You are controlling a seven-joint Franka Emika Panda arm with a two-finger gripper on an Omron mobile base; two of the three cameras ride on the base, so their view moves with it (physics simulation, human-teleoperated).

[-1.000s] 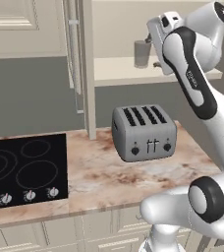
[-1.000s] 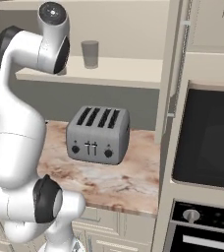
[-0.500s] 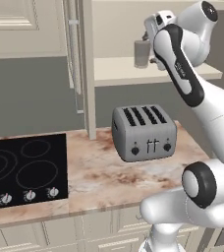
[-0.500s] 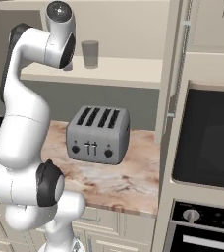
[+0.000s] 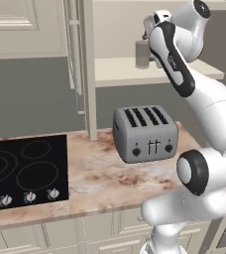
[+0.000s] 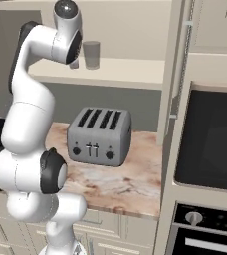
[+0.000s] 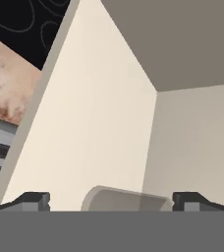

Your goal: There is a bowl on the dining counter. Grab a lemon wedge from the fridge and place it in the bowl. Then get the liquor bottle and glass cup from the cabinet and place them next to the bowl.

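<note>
Heads up on visibility: in your left base view the arm covers only the right edge of the glass cup (image 5: 142, 53), you get the rest poking out beside the wrist. The gripper (image 7: 111, 201) itself is buried behind the arm there. In the right base view the wrist joint blocks whatever sits just left of the cup (image 6: 91, 54); a small pale sliver shows at the joint's lower edge, can't tell what it is. The cabinet (image 6: 130, 69) door is edge-on in both base views, so its panel face isn't readable.

Hand view: you see just the two dark fingertips (image 7: 33, 201) at the bottom, and the cup's rim (image 7: 128, 199) between them, cut off by the lower edge. Only part of the cup body is visible there.

Jaws: spread wide, one tip on each side of the rim, with a gap on both sides. Not pinching anything, no contact that you can make out.

Cup location: upright on the cream shelf (image 5: 135, 70) of the open cabinet, above the grey toaster (image 5: 144, 133) on the marbled worktop (image 5: 110, 173). Black cooktop (image 5: 23, 171) is left of the toaster.
</note>
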